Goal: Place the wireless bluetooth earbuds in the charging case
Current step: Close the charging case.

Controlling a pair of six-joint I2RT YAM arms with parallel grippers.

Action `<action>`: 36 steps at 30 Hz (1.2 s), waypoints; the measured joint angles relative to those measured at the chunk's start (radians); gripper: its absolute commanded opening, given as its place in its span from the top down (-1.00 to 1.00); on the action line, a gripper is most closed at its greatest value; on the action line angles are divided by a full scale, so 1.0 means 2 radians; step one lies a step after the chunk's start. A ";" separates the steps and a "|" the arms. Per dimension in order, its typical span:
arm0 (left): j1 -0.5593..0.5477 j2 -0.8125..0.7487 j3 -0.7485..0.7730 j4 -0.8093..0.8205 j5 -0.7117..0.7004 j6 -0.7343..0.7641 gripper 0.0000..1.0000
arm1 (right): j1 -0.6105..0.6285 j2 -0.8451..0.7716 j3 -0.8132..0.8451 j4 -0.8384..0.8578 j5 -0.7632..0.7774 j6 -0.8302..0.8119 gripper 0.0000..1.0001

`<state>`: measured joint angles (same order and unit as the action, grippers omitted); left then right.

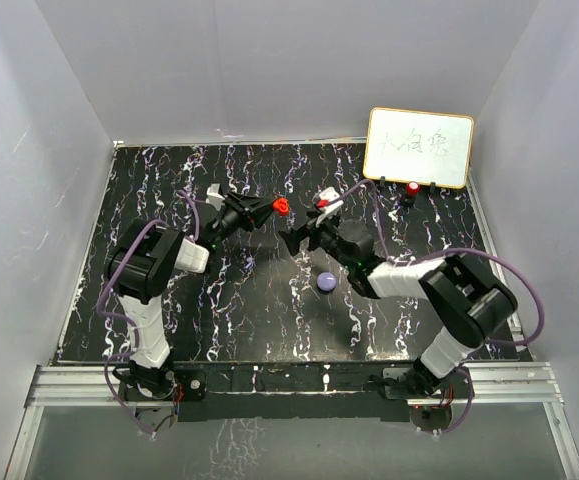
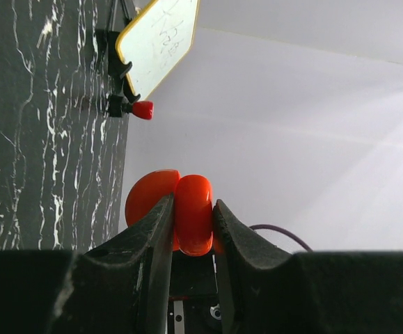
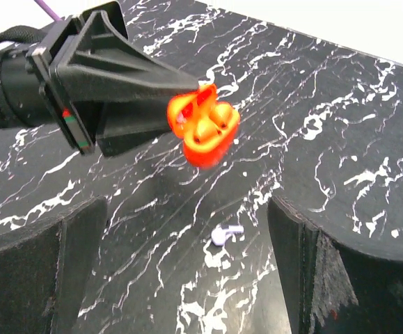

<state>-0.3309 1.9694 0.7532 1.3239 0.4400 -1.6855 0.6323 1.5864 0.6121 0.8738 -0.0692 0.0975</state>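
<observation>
While left gripper point(image 2: 192, 203) clamps one red case point(image 3: 202, 125), right gripper point(image 3: 187, 207) gapes, one purple earbud point(image 3: 225, 234).

Black, white-veined tabletop point(image 1: 269, 310) between 3 pale walls point(image 1: 269, 60); a whiteboard point(image 1: 419, 147), its marks possibly handwriting, stands back right.

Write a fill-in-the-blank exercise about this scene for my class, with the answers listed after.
1. The left gripper is shut on a ___ charging case.
2. The right gripper is ___ and holds nothing.
3. The round case lying on the table is ___.
4. The whiteboard stands at the table's far ___ corner.
Answers: red; open; purple; right.
</observation>
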 measured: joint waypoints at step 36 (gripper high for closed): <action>-0.017 -0.059 -0.046 0.002 -0.020 -0.021 1.00 | 0.018 0.128 0.090 0.039 0.118 -0.039 -0.97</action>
<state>-0.3649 1.8523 0.6605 1.3273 0.4007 -1.7271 0.6685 1.8416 0.7921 0.9527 0.1661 0.0193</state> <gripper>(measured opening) 0.247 0.983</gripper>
